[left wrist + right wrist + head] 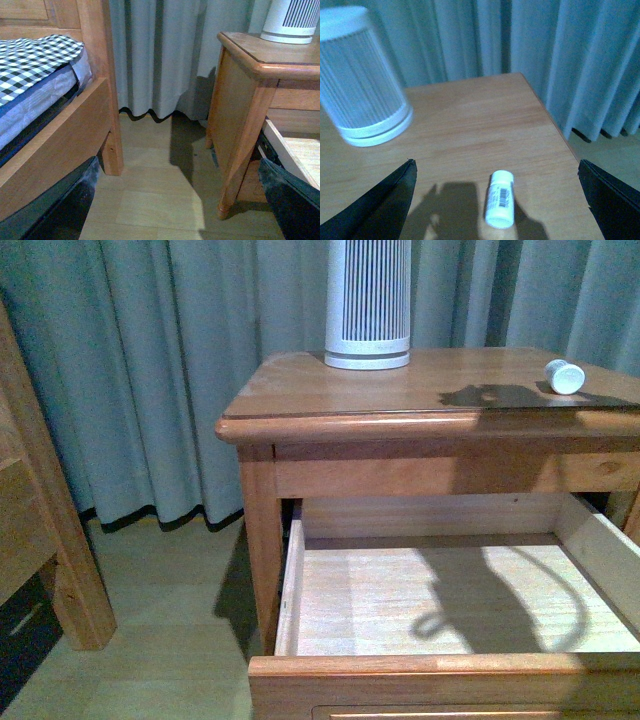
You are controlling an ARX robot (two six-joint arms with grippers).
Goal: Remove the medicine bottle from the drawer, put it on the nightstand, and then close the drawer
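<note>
Lying near nightstand (330,390) edge, medicine bottle (565,376); drawer (440,665) open.

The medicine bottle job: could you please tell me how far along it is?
Done: the medicine bottle lies on its side on the nightstand top, and the drawer looks empty. In hand: the right gripper hangs over it, jaws wide apart, holding nothing. Left: the drawer stands pulled out and needs pushing shut.
</note>
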